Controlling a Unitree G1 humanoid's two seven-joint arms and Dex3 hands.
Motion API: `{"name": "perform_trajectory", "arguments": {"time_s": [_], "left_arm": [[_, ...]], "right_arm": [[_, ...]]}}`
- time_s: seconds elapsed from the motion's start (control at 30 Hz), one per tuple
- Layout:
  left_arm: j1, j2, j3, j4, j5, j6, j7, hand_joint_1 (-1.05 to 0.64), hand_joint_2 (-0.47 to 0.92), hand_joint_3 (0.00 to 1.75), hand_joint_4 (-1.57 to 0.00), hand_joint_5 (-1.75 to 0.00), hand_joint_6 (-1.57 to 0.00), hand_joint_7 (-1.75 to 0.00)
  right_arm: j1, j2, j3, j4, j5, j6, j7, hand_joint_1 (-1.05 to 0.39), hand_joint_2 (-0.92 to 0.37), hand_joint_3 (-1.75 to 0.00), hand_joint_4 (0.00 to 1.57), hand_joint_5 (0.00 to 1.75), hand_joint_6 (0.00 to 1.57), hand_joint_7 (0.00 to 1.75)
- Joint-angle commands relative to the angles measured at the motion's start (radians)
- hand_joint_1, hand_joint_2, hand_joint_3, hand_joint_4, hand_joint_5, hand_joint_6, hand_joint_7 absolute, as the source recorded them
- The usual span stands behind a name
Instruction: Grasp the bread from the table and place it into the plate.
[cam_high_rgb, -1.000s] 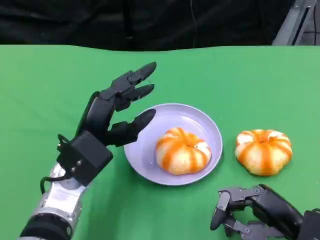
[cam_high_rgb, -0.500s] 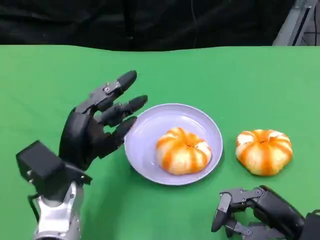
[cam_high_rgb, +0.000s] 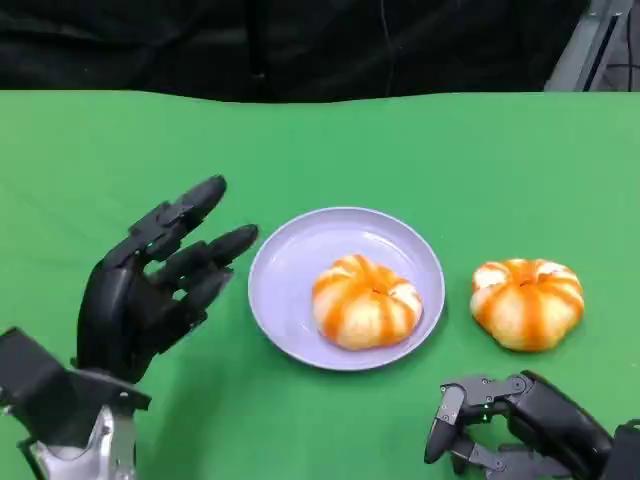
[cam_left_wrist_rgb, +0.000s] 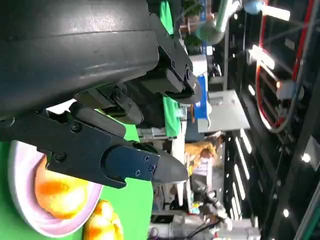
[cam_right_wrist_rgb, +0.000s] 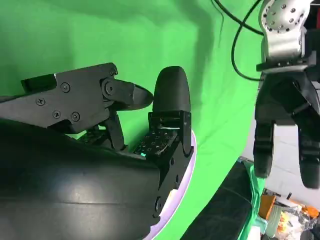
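An orange-and-white striped bread roll (cam_high_rgb: 365, 301) lies in the lavender plate (cam_high_rgb: 290, 275) at the table's middle; the left wrist view shows it too (cam_left_wrist_rgb: 57, 195). A second striped roll (cam_high_rgb: 527, 302) sits on the green cloth right of the plate (cam_left_wrist_rgb: 104, 225). My left hand (cam_high_rgb: 150, 285) hovers left of the plate, fingers spread and empty, its fingertips (cam_high_rgb: 237, 240) a little short of the rim. Low at the front right, my right hand (cam_high_rgb: 515, 425) rests with fingers partly curled, holding nothing, just in front of the second roll.
Green cloth (cam_high_rgb: 450, 160) covers the table up to a dark backdrop at the far edge. A grey metal strut (cam_high_rgb: 590, 45) stands at the back right corner. The right wrist view shows the plate's rim (cam_right_wrist_rgb: 182, 177) and my left hand (cam_right_wrist_rgb: 285, 100) beyond.
My left hand has drawn back from over the plate's left rim toward the lower left, staying spread. The right hand and both rolls have not moved.
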Motion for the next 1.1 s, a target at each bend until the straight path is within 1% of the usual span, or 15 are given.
{"name": "perform_trajectory", "arguments": {"time_s": [0.03, 0.2, 0.5, 0.6, 1.0, 1.1], "left_arm": [[0.044, 0.003, 0.032, -0.030, -0.029, 0.004, -0.022, -0.54, 0.92, 0.09, -0.80, -0.02, -0.61, -0.01], [0.099, 0.005, 0.053, -0.047, -0.046, 0.038, -0.035, -0.50, 0.91, 0.02, -0.80, 0.00, -0.63, -0.01], [0.147, 0.014, 0.085, -0.015, -0.060, 0.062, -0.085, -0.44, 0.91, 0.01, -0.80, 0.00, -0.64, -0.01], [0.162, 0.015, 0.097, 0.022, -0.057, 0.049, -0.107, -0.40, 0.91, 0.00, -0.79, 0.00, -0.68, -0.02], [0.170, 0.013, 0.111, 0.099, -0.033, -0.014, -0.168, -0.42, 0.90, 0.00, -0.80, 0.00, -0.74, -0.01], [0.187, 0.012, 0.101, 0.105, -0.004, -0.049, -0.166, -0.37, 0.91, 0.01, -0.81, -0.01, -0.75, -0.01]], "right_arm": [[0.008, -0.020, -0.012, -0.014, 0.011, 0.003, 0.000, -0.12, -0.92, -0.47, 0.72, 1.60, 0.79, 1.09], [0.009, -0.021, -0.011, -0.018, 0.013, 0.000, 0.002, -0.12, -0.92, -0.47, 0.71, 1.60, 0.79, 1.09], [0.011, -0.025, -0.013, -0.024, 0.019, 0.010, 0.008, -0.11, -0.91, -0.48, 0.70, 1.61, 0.78, 1.09], [0.010, -0.028, -0.015, -0.022, 0.020, 0.009, 0.009, -0.10, -0.92, -0.48, 0.70, 1.61, 0.79, 1.08], [0.006, -0.029, -0.016, -0.018, 0.031, 0.006, 0.015, -0.10, -0.92, -0.48, 0.70, 1.61, 0.78, 1.09], [0.006, -0.031, -0.016, -0.024, 0.023, 0.007, 0.007, -0.11, -0.92, -0.48, 0.70, 1.61, 0.79, 1.09]]}}
